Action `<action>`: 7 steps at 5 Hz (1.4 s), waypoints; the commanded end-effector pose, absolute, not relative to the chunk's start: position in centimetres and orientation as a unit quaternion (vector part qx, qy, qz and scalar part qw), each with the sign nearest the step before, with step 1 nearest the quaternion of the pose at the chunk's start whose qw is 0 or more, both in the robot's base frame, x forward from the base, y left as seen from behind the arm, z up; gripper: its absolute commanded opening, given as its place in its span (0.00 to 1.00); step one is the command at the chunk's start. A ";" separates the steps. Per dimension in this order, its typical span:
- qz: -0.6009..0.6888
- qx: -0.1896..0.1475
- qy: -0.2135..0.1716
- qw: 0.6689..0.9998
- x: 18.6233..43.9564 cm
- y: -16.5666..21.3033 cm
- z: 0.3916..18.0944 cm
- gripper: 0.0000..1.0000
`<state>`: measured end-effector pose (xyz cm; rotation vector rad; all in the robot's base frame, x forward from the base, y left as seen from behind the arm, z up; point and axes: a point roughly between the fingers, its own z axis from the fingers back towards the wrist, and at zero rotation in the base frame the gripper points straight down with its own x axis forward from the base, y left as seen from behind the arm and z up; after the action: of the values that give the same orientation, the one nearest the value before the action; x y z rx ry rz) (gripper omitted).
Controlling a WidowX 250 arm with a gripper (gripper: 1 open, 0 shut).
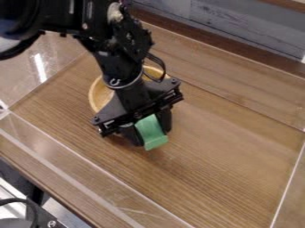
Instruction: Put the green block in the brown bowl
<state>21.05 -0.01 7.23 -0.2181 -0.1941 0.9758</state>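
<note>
The black gripper (141, 114) is clamping the flat, matte green block (152, 132), partly covering the round, light-brown wooden bowl (100, 93).

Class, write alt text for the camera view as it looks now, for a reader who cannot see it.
A black robot arm's jaws grip a flat, matte green rectangular block low over a wooden table. Behind the arm, partly hidden by it, sits a round, light-brown wooden bowl.
</note>
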 end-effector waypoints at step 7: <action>0.446 -0.122 -0.121 0.878 22.7 1.9 8.1 0.00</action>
<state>21.68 1.55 7.00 -0.2444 -0.2050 0.9314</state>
